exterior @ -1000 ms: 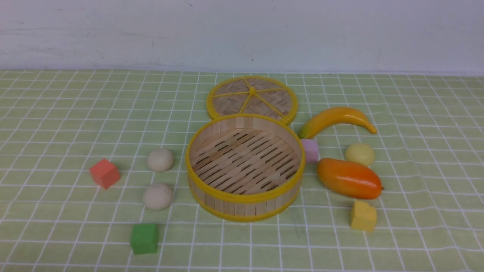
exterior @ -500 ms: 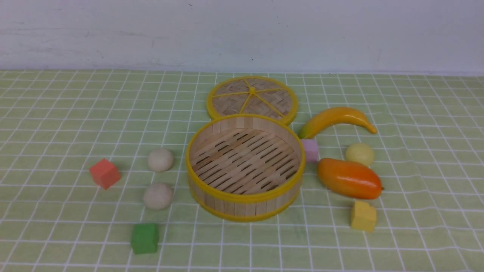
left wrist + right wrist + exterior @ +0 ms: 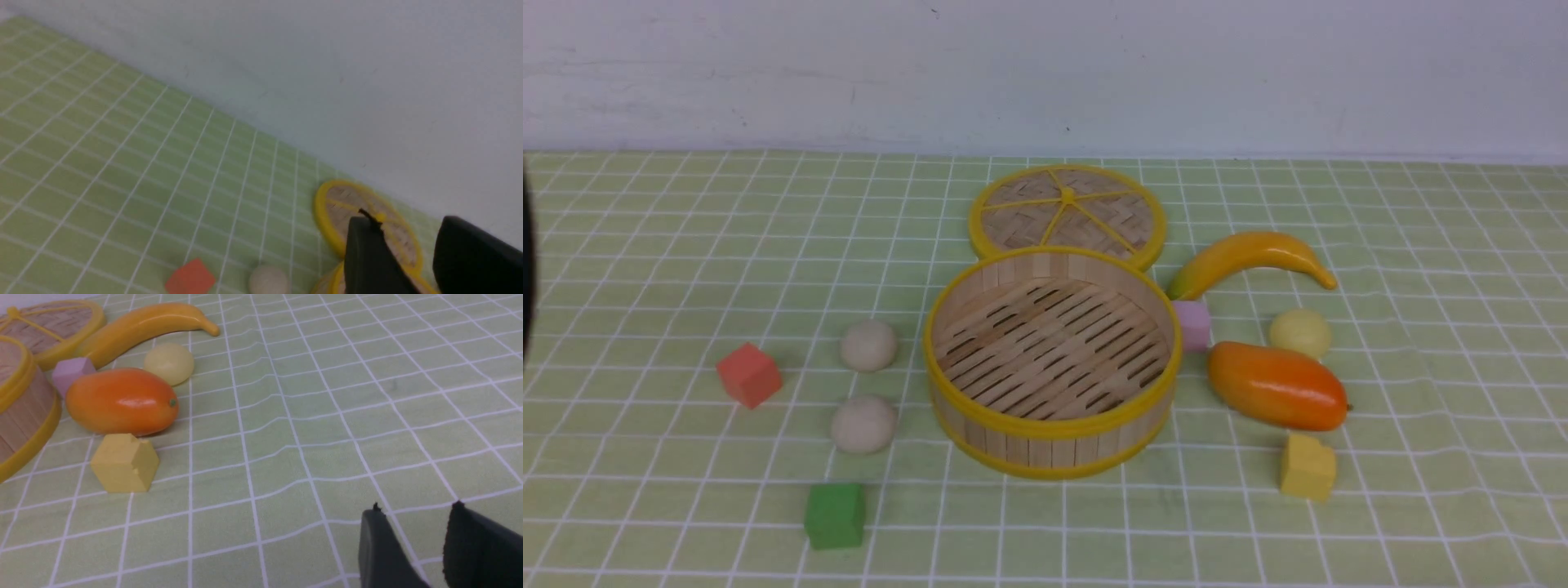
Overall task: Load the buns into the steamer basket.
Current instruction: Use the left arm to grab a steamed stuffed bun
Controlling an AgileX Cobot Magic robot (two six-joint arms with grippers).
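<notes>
1. Left gripper (image 3: 408, 228) and right gripper (image 3: 414, 522), jaws apart and holding nothing, flank the empty steamer basket (image 3: 1054, 445).
2. Left of it lie the nearer beige bun (image 3: 864, 425) and the farther beige bun (image 3: 869, 345).
3. The yellow bun (image 3: 1300, 333) sits to the right, behind the mango (image 3: 1276, 385).

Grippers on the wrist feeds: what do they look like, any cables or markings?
Left gripper: two matte black fingers, broad, narrowing to blunt tips, one with a small frayed nub. Right gripper looks the same, its fingers dark grey-black with tiny nubs at the tips. No cables or markings show. Of the arms, at most a dark blur at the front view's left edge.
</notes>
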